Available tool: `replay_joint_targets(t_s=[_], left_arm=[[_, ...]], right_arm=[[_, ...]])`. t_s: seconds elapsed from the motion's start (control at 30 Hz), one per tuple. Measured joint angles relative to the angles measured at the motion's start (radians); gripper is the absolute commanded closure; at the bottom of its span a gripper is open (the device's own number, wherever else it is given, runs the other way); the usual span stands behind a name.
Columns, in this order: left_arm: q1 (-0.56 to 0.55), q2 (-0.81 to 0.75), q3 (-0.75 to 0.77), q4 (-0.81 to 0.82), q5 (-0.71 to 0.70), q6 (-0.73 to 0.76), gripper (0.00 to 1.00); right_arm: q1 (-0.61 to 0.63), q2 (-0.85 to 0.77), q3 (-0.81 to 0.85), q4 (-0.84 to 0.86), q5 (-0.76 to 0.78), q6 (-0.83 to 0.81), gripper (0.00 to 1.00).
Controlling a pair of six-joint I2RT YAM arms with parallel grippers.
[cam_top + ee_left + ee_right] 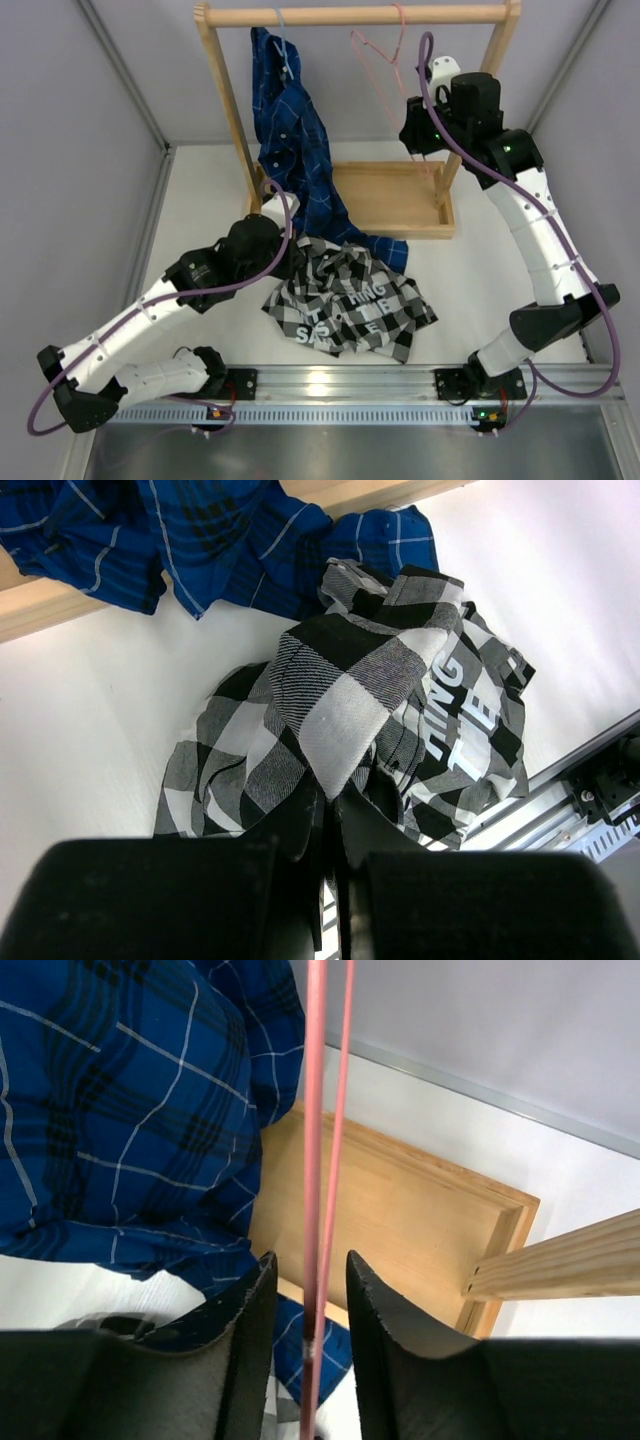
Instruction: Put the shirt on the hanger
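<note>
The black-and-white checked shirt (350, 300) with white lettering lies crumpled on the white table in front of the rack. My left gripper (298, 262) is at its left edge. In the left wrist view the left gripper (335, 798) is shut on a raised fold of the shirt (345, 705). The pink hanger (385, 60) hangs from the wooden rail at the right. My right gripper (415, 140) is at the hanger's lower part. In the right wrist view the right gripper (310, 1275) is open, with the hanger's two wires (318, 1110) running between its fingers without touching them.
A dark blue plaid shirt (295, 140) hangs on a light blue hanger (283, 45) at the left of the rail (330, 15) and drapes onto the rack's wooden base (390, 195). An aluminium rail (340, 385) runs along the near edge.
</note>
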Motion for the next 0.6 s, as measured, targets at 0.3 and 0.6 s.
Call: replay_joint_targets(t_s=[0.3,0.6], left_arm=[[0.0,0.012,-0.026,0.018,0.001,-0.009,1.0],[0.0,-0.004,-0.035,0.019,-0.016,-0.015,1.0]], right_arm=[[0.0,0.0,0.002,-0.001,0.016,-0.028,0.94],[0.0,-0.007,0.007,0.011,0.024,0.039,1.0]])
